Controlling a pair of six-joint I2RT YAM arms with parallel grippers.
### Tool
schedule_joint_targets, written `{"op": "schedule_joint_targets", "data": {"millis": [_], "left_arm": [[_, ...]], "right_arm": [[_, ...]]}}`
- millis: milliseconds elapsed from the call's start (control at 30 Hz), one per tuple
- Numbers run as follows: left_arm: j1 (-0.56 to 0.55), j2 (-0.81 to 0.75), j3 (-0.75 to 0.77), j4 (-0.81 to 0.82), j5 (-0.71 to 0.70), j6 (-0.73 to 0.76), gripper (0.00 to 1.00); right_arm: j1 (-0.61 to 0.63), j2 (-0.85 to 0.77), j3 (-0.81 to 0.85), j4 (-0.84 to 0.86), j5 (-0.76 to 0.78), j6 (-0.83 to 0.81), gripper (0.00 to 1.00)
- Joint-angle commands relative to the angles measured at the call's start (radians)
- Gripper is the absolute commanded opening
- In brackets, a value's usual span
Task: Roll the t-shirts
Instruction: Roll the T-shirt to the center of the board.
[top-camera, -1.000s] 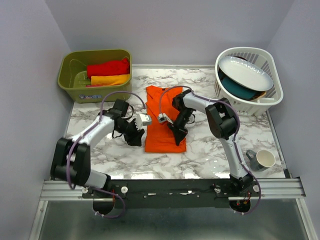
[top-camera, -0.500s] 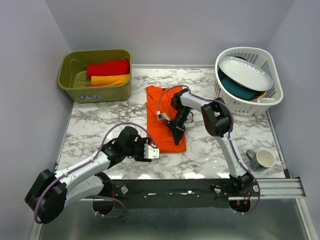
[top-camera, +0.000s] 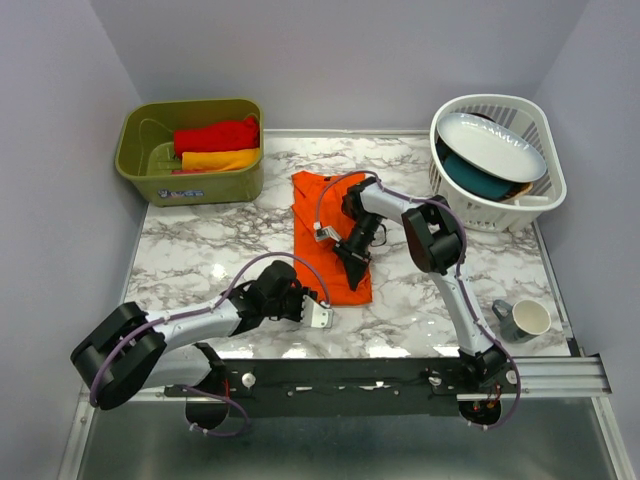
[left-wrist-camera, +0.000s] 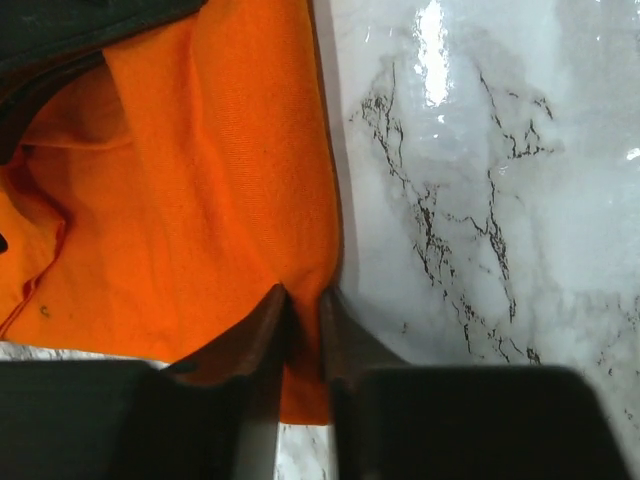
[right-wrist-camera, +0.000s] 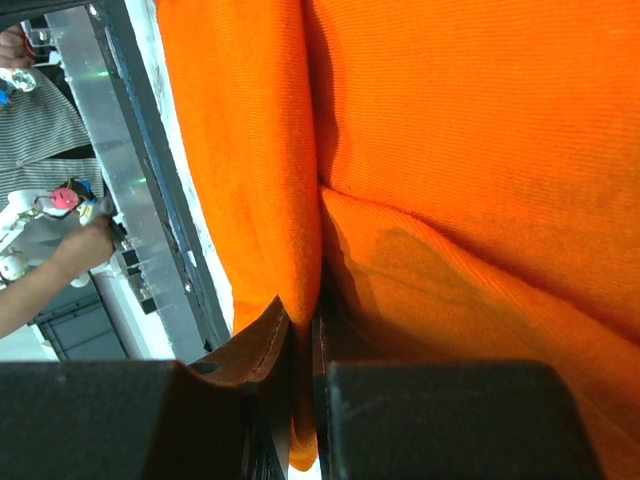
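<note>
Orange t-shirt (top-camera: 322, 215) lies at table (top-camera: 200, 250) centre, folded into a long creased strip running 12 to 6 o'clock. Left gripper (left-wrist-camera: 303, 308) nips its 7 o'clock corner, jaws almost together on the cloth. Right gripper (right-wrist-camera: 303, 325) is clamped on a raised fold. Red t-shirt (top-camera: 215, 135) and yellow-orange t-shirt (top-camera: 222, 159) sit bundled in the bin (top-camera: 135, 150) at 11 o'clock

top: overhead, far | wrists: down, very close | shared: orange t-shirt (top-camera: 308, 192)

No text can be read; the blue marking (top-camera: 186, 193) on the green bin (top-camera: 225, 186) is too small to make out.
</note>
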Motion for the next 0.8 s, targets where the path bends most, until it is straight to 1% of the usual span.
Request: {"op": "schedule_joint_targets", "data": {"millis": [0, 33, 67, 100, 133, 167, 200, 233, 267, 300, 333, 367, 400, 433, 467, 500, 533, 600, 633, 667, 733, 767], "left_arm": [[-0.003, 0.039, 0.012, -0.092, -0.018, 0.045, 0.1], [-0.005, 0.042, 0.019, -0.112, -0.013, 0.051, 0.05], [-0.003, 0.044, 0.025, -0.146, -0.007, 0.053, 0.0], [-0.002, 0.042, 0.049, -0.175, 0.017, 0.059, 0.0], [0.0, 0.044, 0.064, -0.253, 0.065, 0.074, 0.0], [0.001, 0.047, 0.081, -0.291, 0.097, 0.086, 0.0], [0.004, 0.048, 0.126, -0.333, 0.128, 0.085, 0.0], [0.012, 0.05, 0.147, -0.368, 0.19, 0.076, 0.0], [0.013, 0.053, 0.167, -0.429, 0.217, 0.06, 0.0], [0.015, 0.056, 0.211, -0.46, 0.241, 0.048, 0.0], [0.02, 0.065, 0.232, -0.485, 0.269, 0.031, 0.0], [0.023, 0.073, 0.252, -0.528, 0.313, 0.017, 0.0], [0.024, 0.077, 0.279, -0.542, 0.333, -0.019, 0.0], [0.029, 0.085, 0.287, -0.545, 0.35, -0.038, 0.0], [0.032, 0.088, 0.293, -0.543, 0.364, -0.058, 0.0], [0.041, 0.091, 0.302, -0.557, 0.377, -0.05, 0.0], [0.05, 0.097, 0.308, -0.566, 0.387, -0.043, 0.0], [0.073, 0.108, 0.325, -0.591, 0.421, -0.041, 0.0], [0.082, 0.126, 0.341, -0.601, 0.435, -0.043, 0.0], [0.092, 0.139, 0.351, -0.623, 0.449, -0.05, 0.0], [0.127, 0.165, 0.39, -0.644, 0.484, -0.064, 0.0], [0.139, 0.168, 0.397, -0.645, 0.495, -0.072, 0.0]], "right_arm": [[0.003, 0.061, -0.008, -0.029, 0.129, -0.045, 0.22], [0.003, 0.059, -0.005, -0.029, 0.127, -0.045, 0.24], [0.003, 0.048, -0.007, -0.029, 0.125, -0.047, 0.29], [0.003, 0.033, -0.016, -0.029, 0.122, -0.062, 0.38], [-0.001, 0.012, -0.03, -0.003, 0.104, -0.063, 0.41], [-0.015, -0.016, -0.082, 0.029, 0.096, -0.056, 0.47], [-0.027, -0.1, -0.111, 0.07, 0.089, -0.025, 0.55], [-0.038, -0.142, -0.134, 0.138, 0.069, -0.016, 0.58], [-0.067, -0.194, -0.18, 0.173, 0.061, -0.001, 0.64], [-0.084, -0.302, -0.206, 0.218, 0.056, 0.054, 0.68], [-0.104, -0.374, -0.247, 0.324, 0.032, 0.07, 0.69], [-0.144, -0.44, -0.284, 0.374, 0.017, 0.078, 0.71], [-0.155, -0.503, -0.385, 0.431, 0.015, 0.082, 0.72], [-0.161, -0.656, -0.444, 0.551, 0.048, 0.076, 0.74], [-0.161, -0.732, -0.509, 0.622, 0.064, 0.056, 0.74], [-0.161, -0.824, -0.603, 0.701, 0.067, 0.012, 0.76], [-0.159, -0.964, -0.765, 0.861, 0.091, -0.008, 0.77], [-0.118, -1.089, -0.919, 0.998, 0.139, -0.062, 0.77], [-0.092, -1.131, -1.037, 1.096, 0.189, -0.082, 0.77], [-0.034, -1.201, -1.08, 1.131, 0.207, -0.099, 0.77], [0.023, -1.242, -1.143, 1.19, 0.248, -0.131, 0.78], [0.076, -1.252, -1.186, 1.209, 0.265, -0.134, 0.78]]}}
